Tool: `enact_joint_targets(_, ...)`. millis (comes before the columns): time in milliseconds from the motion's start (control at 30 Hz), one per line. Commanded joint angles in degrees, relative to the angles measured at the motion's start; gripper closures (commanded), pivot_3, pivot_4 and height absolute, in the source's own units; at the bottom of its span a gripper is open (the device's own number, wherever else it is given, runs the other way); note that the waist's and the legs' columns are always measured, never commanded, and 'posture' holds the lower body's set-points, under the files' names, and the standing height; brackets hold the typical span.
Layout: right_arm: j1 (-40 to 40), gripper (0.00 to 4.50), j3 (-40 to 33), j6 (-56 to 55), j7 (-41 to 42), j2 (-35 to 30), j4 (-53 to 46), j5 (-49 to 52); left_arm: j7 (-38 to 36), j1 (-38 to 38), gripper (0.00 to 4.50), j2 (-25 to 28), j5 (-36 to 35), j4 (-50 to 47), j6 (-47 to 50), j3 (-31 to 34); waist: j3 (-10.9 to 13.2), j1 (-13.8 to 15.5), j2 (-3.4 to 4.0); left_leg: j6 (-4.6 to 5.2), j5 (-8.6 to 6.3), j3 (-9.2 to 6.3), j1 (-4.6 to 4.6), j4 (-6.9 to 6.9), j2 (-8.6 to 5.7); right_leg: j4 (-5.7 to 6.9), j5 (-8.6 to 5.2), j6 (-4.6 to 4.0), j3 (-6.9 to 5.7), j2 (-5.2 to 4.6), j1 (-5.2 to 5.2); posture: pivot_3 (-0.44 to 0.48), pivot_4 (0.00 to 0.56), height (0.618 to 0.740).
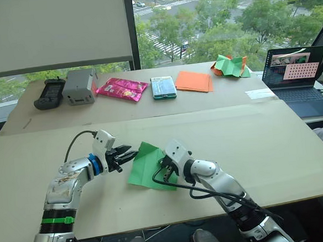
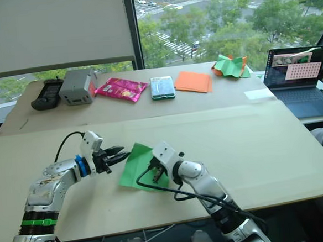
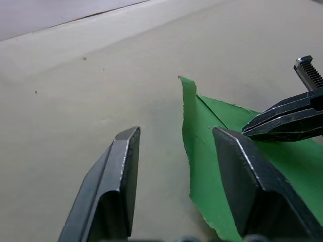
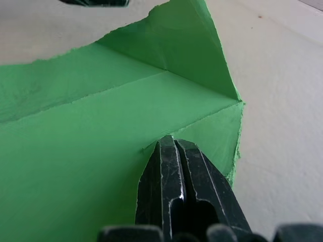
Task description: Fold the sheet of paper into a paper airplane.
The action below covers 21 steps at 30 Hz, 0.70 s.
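- Pale cardboard sheeting covers the table, with a big window behind it looking down on trees and a road.
- Far beyond both grippers, along the back edge, lie a black handset, a grey box, a pink snack packet, a teal packet, flat orange sheets and a crumpled green-and-orange paper heap; an open laptop sits off to the right.
- The sheet of paper lies on the cardboard between the two grippers, partly folded, with a crease across it and one corner flap standing up.
- The right gripper has its fingers pressed together, tips down on the paper just beside the crease; whether a layer is pinched between them I cannot tell.
- The left gripper has its fingers apart, one finger over the paper's torn-looking edge and the other over bare cardboard.
- Judging by this, an early corner fold is in hand; no airplane shape yet.
- Next move likely calls for the left fingers to close on the raised edge while the right tips pin the sheet, then carry the flap over to the crease without dragging the thin paper.
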Motion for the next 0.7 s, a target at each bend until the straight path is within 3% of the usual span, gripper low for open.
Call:
enact_joint_targets(33,-0.6,4.5,0.2,-0.4,0.2,0.1,0.2,-0.7,-0.2,-3.4,0.7,-0.9,0.2,2.4,-2.1,-1.3,0.0,0.0,-0.02,0.0,0.0,0.0,-0.02,0.0,0.0,-0.01,0.0,0.0,0.0,0.0,-0.01,0.0,0.15,0.706)
enact_joint_targets(233,-0.2,4.5,0.5,0.5,-0.6,0.5,-0.6,-1.2,-0.2,-5.8,0.7,-2.9,1.7,7.4,-4.8,-4.0,0.0,-0.1,0.0,0.02,0.01,0.0,0.0,0.02,0.0,0.05,0.01,0.0,0.02,0.02,0.23,0.0,0.15,0.706)
enact_joint_targets(333,0.1,4.5,0.4,1.1,-1.0,0.6,-1.2,-1.3,-0.6,-6.4,1.51,-3.0,1.2,8.1,-5.3,-4.1,0.0,-0.1,0.0,0.03,0.02,-0.01,0.04,0.01,0.0,0.08,0.02,0.0,0.02,0.02,0.33,0.0,0.15,0.706)
enact_joint_targets(600,0.5,4.5,0.3,1.5,-1.4,0.8,-1.5,-1.8,-1.4,-7.3,4.28,-2.6,1.1,8.4,-5.9,-4.0,0.0,-0.1,0.0,0.02,0.01,-0.01,0.08,0.02,0.0,0.04,0.02,0.0,0.01,0.01,0.41,0.0,0.15,0.706)
enact_joint_targets(633,0.5,4.5,0.3,1.6,-1.5,0.9,-1.4,-1.9,-1.5,-7.4,4.49,-2.4,1.5,8.4,-6.3,-4.4,0.0,-0.1,0.0,0.02,0.01,-0.01,0.09,0.02,0.0,0.05,0.02,0.0,0.01,0.01,0.42,0.0,0.15,0.706)
enact_joint_targets(700,0.5,4.5,0.3,1.6,-1.4,1.0,-1.4,-2.0,-1.8,-7.1,4.49,-1.8,3.3,8.1,-7.9,-5.9,0.0,-0.1,0.01,0.02,0.02,-0.01,0.09,0.02,0.0,0.05,0.02,0.0,0.02,0.02,0.42,0.0,0.15,0.706)
